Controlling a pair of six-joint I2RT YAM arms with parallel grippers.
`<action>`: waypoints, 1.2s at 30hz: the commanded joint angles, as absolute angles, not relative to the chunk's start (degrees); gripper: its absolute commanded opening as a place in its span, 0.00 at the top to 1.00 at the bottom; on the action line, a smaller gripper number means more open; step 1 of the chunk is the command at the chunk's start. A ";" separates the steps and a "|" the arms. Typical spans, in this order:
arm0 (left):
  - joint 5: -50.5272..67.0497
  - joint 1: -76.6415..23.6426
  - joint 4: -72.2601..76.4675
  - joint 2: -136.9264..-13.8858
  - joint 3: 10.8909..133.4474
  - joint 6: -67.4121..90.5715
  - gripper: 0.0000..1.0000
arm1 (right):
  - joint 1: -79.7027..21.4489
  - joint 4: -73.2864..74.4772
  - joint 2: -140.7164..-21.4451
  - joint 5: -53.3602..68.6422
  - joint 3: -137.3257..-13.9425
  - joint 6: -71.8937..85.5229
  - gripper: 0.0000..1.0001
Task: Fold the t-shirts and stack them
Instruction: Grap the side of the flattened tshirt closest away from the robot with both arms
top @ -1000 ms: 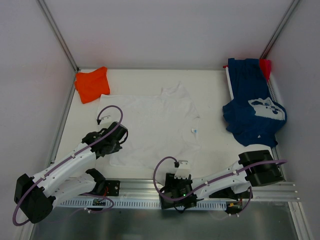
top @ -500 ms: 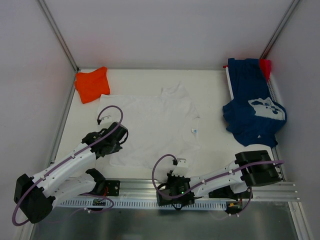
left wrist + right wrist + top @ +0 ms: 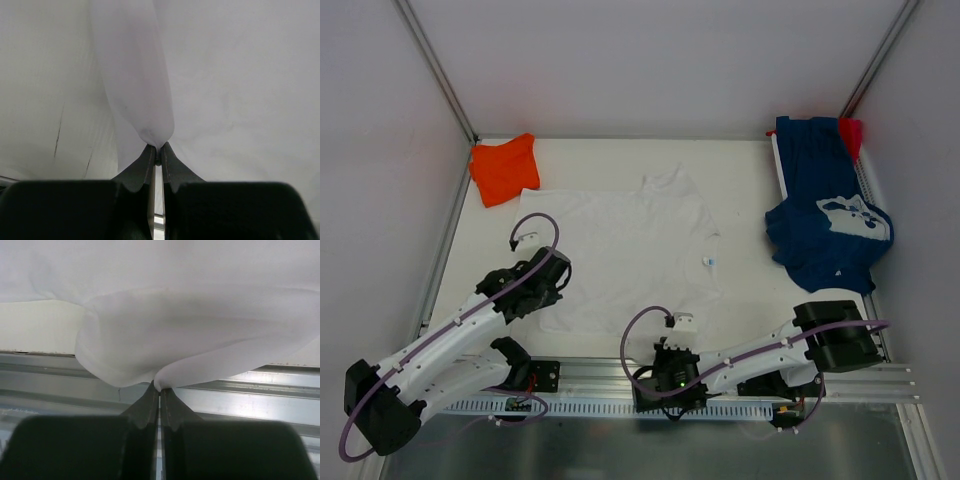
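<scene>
The white shirt (image 3: 630, 255), thin soft cloth, lies flat mid-table with its collar toward the right and its long axis running left to right. My left gripper (image 3: 157, 150) is clamped on a smooth fold at its left edge. My right gripper (image 3: 159, 386) is clamped on its near sleeve, above the ribbed metal rail (image 3: 250, 385).

You've got a plain white surface (image 3: 750, 180) boxed in by pale walls (image 3: 650, 60), slanted metal posts (image 3: 436, 70) at the back corners, and an aluminium rail (image 3: 585, 372) along your near edge.

right end effector (image 3: 160, 389) | pinching white t-shirt (image 3: 200, 315) sleeve | over rail (image 3: 240, 395)
</scene>
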State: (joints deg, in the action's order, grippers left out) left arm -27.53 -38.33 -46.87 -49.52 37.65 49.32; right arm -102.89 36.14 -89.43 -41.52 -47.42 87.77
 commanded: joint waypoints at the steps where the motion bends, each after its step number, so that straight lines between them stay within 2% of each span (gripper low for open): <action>1: -27.86 -38.85 -47.20 -46.94 37.44 49.92 1.00 | -103.27 43.85 -86.93 -46.05 -50.98 87.63 1.00; 16: -34.10 -38.76 -49.57 -42.19 38.84 52.29 1.00 | -99.15 50.36 -82.53 -51.24 -51.42 83.59 1.00; 28: -40.16 -37.36 -50.10 -43.59 41.13 53.26 1.00 | -89.22 50.36 -76.12 -53.88 -51.59 69.81 1.00; 36: -46.14 -34.72 -49.92 -44.11 43.50 52.57 1.00 | -77.79 44.76 -70.67 -53.35 -49.23 56.35 1.00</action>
State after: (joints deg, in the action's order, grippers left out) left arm -41.12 -36.16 -49.25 -43.51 40.32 53.04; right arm -80.75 47.22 -73.80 -51.64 -50.06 64.53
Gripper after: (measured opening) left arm 0.023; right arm 0.012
